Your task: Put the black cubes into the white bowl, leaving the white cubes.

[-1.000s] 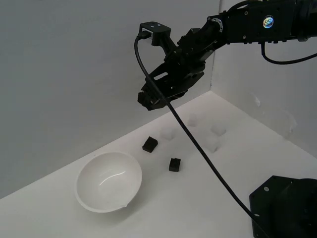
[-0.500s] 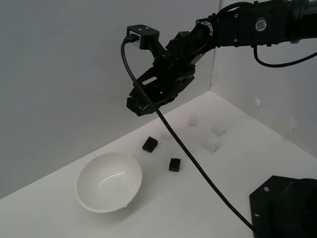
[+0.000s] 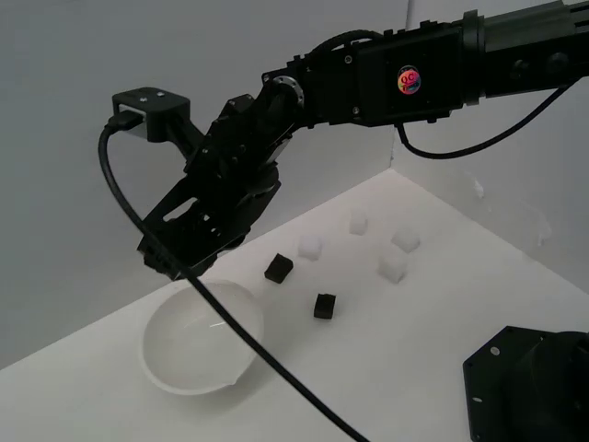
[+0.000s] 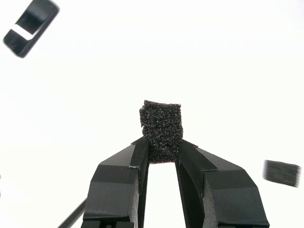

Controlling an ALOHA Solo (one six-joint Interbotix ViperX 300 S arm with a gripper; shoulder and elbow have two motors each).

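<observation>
The gripper (image 4: 161,149), clamped on a black foam cube (image 4: 162,130), hangs over the white bowl (image 3: 198,354).

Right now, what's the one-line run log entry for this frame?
gripper: shut on black cube | position: above white bowl rim | table: two black cubes, four white cubes | bowl: no cube seen

One black cube (image 4: 161,131), rough and matte, is pinched between the pincer (image 4: 160,154) tips, up over the white bowl (image 3: 202,345). The bowl sits upright near the table's back edge. Two more black cubes (image 3: 279,268) (image 3: 324,306) lie beside it, four pale white cubes (image 3: 310,247) (image 3: 358,223) (image 3: 405,238) (image 3: 393,266) toward the back corner.
</observation>
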